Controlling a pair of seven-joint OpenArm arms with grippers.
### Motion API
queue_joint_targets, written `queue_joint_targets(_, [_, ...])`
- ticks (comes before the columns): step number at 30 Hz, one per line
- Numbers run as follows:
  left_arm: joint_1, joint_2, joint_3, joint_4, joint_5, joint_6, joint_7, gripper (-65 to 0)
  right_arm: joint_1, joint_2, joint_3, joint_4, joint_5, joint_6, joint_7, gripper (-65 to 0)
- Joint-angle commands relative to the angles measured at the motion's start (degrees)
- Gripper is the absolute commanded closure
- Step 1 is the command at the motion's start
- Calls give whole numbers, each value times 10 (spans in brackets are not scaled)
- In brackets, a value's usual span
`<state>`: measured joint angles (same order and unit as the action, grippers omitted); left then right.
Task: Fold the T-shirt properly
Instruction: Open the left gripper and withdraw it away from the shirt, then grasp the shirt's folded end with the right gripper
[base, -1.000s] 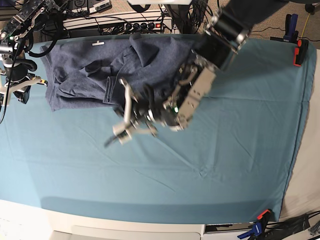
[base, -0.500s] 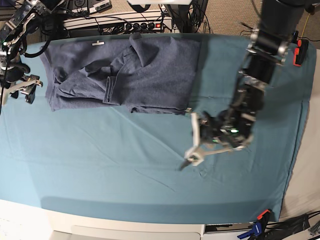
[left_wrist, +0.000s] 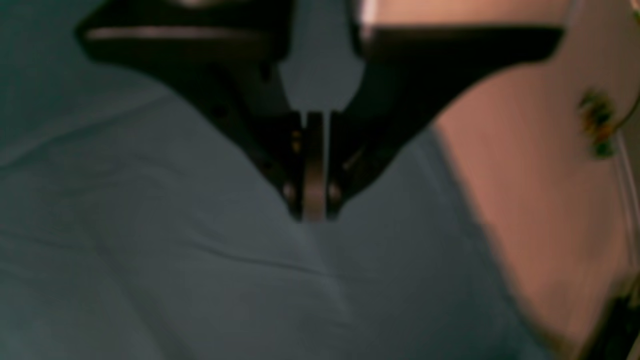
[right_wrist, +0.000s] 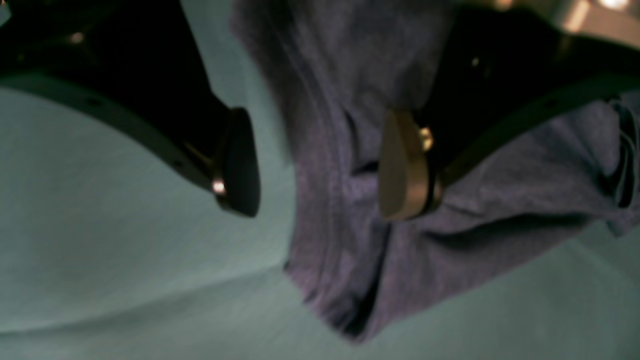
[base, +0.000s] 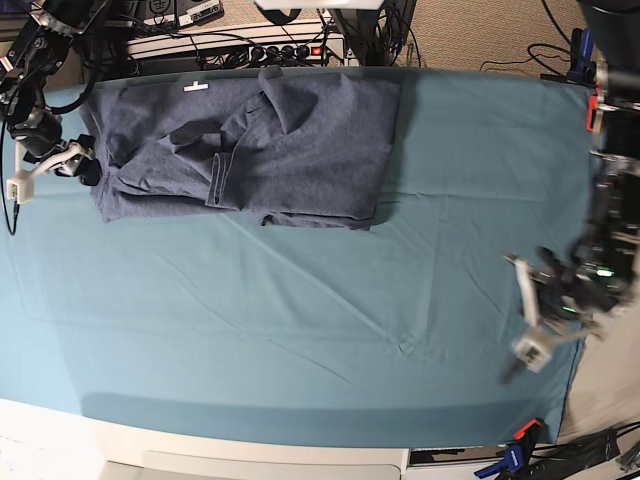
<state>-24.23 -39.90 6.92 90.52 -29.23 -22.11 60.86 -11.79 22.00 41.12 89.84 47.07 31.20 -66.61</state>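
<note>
Fabric of the T-shirt (base: 250, 150) lies bunched at the far left part of the teal table cloth (base: 300, 330), with folded layers and wrinkles, so the fold is not finished in my judgement. The right gripper (right_wrist: 310, 160) stands at the shirt's left edge with its jaws wide apart; in the right wrist view one finger (right_wrist: 405, 165) is over the grey cloth and the other over the bare teal cloth, and nothing is pinched between them. The left gripper (left_wrist: 312, 200) is near the right edge of the table, well apart from the shirt, with its jaws pressed together and holding nothing. To do this step well, I think the right gripper should go lower and take the whole stacked edge, not only the top layer, and the left arm must return to hold the opposite side so the cloth stays flat while it is pulled. Compared with one second ago, the left arm has travelled from above the shirt across to the table's right side, and the right jaws have opened.
</note>
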Motion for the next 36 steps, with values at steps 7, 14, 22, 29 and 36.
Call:
queue_joint_targets(7, [-7,-62,-119,10,-59,-19,-3,0,-21,13,4,1,11,3,10,-387])
queue_joint_targets(14, [64,-72,-193,10,-123,-50,8,0,-20,2,4,-73,42,21,14,-387])
queue_joint_targets(22, [110,-71,-207,10,-131,-63,9,0,-4,-9,4,-161,133,54,-23,-387])
queue_joint_targets(29, [109,-71,-207,11,-130,-63,8,0,-5,-11,4,-161,166,61,-61,-386])
queue_joint_targets(36, [109,-71,-207,11,-130,-63,7,0,-5,-11,3,-161,193,68,-79,-386])
